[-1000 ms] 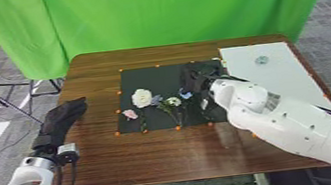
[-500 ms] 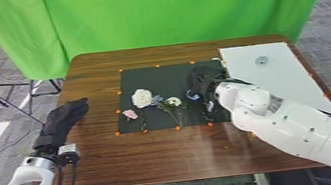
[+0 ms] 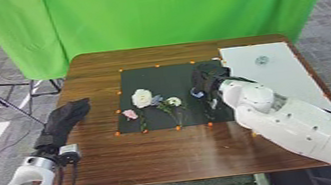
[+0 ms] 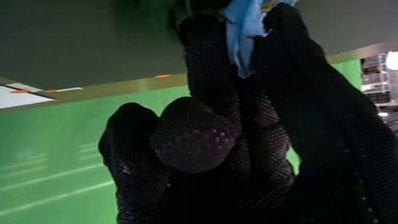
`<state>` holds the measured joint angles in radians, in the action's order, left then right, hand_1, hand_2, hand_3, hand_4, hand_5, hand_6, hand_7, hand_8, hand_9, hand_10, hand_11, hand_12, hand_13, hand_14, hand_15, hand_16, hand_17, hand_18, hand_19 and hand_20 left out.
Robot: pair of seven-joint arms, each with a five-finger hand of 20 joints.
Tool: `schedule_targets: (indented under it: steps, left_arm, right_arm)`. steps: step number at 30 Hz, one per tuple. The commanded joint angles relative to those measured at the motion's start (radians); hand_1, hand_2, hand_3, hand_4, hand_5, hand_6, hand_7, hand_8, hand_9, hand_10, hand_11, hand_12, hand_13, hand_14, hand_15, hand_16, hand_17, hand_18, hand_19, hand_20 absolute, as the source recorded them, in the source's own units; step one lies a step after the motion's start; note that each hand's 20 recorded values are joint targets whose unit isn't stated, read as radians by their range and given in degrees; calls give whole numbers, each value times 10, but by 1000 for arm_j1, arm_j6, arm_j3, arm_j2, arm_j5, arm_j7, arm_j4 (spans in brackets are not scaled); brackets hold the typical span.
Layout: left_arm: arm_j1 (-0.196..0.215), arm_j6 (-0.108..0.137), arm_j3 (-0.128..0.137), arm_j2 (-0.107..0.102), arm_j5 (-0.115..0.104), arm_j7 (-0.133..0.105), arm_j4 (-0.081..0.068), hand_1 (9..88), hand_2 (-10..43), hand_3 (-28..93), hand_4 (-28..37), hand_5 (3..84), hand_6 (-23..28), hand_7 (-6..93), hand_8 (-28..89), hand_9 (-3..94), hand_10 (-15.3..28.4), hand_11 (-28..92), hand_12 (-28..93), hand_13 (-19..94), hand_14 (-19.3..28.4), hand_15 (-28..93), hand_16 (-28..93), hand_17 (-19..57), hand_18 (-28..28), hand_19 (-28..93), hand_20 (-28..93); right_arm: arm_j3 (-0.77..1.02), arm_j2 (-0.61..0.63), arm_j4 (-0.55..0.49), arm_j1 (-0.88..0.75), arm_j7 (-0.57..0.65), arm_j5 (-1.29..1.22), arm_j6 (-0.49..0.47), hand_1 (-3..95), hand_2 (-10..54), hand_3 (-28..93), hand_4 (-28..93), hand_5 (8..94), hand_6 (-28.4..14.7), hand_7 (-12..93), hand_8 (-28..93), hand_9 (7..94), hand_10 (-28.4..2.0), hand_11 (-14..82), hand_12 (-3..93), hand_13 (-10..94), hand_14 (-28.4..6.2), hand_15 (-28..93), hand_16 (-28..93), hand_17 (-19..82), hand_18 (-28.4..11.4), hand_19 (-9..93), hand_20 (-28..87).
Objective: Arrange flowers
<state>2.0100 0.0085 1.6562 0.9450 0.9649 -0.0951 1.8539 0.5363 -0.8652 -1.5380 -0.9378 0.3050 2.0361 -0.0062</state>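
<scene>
A brown wooden table (image 3: pixel 169 155) stands before a bright green curtain (image 3: pixel 163 20), bearing a square dark mat (image 3: pixel 155 75) and a rectangular white board (image 3: pixel 277 80). On the mat lie white (image 3: pixel 142 97), pink (image 3: pixel 130 114) and cream flowers (image 3: pixel 174 101), while the black-gloved right hand (image 3: pixel 207 75) pinches a blue-petalled flower (image 4: pixel 242 35), partly hiding it; the left hand (image 3: pixel 63 117), fingers loosely extended, is at the table's left. A small clear vessel (image 3: pixel 262 60) sits on the board, its contents too small to make out
</scene>
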Motion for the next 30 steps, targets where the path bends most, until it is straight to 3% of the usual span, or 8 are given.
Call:
schedule_targets:
  steps: [1, 22, 28, 30]
  left_arm:
    - [1, -16, -1, 7, 6, 15, -6, 196, 16, 645, -282, 426, 49, 118, -61, 403, 136, 178, 111, 306, 168, 76, 18, 14, 112, 45, 124]
    - [0, -29, 0, 7, 7, 21, -7, 195, 16, 644, -281, 423, 49, 116, -60, 401, 135, 175, 112, 305, 170, 74, 20, 13, 112, 44, 123]
    - [-4, -31, -5, 7, 8, 22, -9, 196, 14, 644, -280, 422, 48, 117, -60, 401, 136, 175, 113, 305, 169, 74, 21, 12, 112, 45, 123]
    - [-2, -30, -5, 8, 7, 21, -8, 196, 14, 644, -280, 423, 48, 116, -61, 401, 136, 175, 112, 305, 170, 74, 21, 12, 112, 44, 123]
  right_arm:
    - [22, 20, -24, 4, 17, -40, 7, 592, -74, 534, -182, 767, 29, 237, 50, 826, -110, 115, 332, 834, -34, 709, 285, 607, -138, 932, 600]
    - [58, -5, 21, 10, 28, -70, -65, 580, -67, 533, -175, 759, 25, 229, 52, 803, -114, 117, 321, 825, -36, 706, 287, 598, -142, 932, 597]
    - [73, 0, 14, 17, 27, -76, -69, 491, -94, 568, -160, 650, 13, 204, 34, 680, -138, 139, 217, 809, -39, 709, 286, 586, -140, 932, 588]
    - [76, 2, 12, 20, 24, -74, -78, 449, -95, 613, -163, 625, 16, 195, -37, 643, -140, 126, 214, 805, -39, 711, 282, 583, -140, 932, 585]
